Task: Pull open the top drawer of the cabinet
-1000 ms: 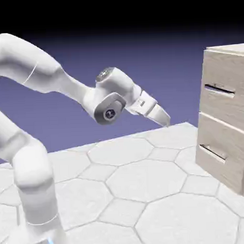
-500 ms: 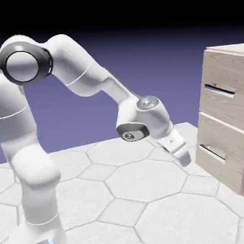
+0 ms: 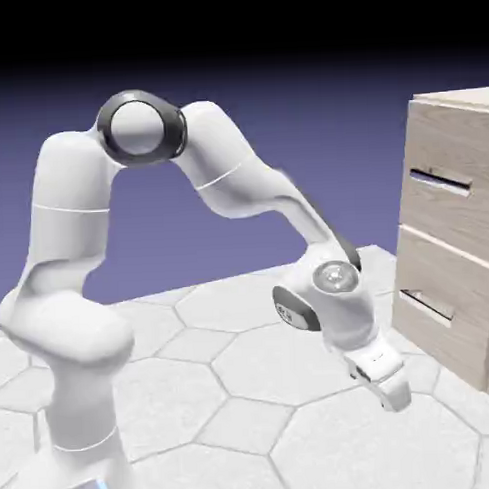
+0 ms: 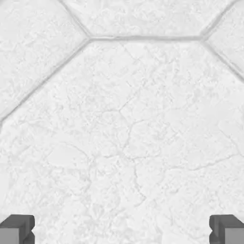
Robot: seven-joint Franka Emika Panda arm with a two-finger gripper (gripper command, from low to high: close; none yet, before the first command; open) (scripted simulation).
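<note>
In the exterior view, the cabinet (image 3: pixel 458 229) stood at the right edge of the picture, on the worktop (image 3: pixel 294 361). The top drawer (image 3: pixel 447 170) was shut, its front flush with the cabinet, and its thin silver handle (image 3: pixel 438 181) lay across it. The lower drawer (image 3: pixel 446 295) below it was shut too. The white arm (image 3: pixel 236 184) bent down from its high shoulder, and the hand (image 3: pixel 393 390) hung low, just above the worktop, lower than both handles and well apart from the top one. It pointed downward, not toward the cabinet.

In the hand view, only the pale cracked tiles of the worktop filled the picture. The two grey fingertips (image 4: pixel 16 228) sat far apart at the bottom corners with nothing between them, so the hand was released and empty.

I judge the risk to be this: the hand was nearer to the lower handle, so it could catch the wrong drawer, or scrape the worktop.
</note>
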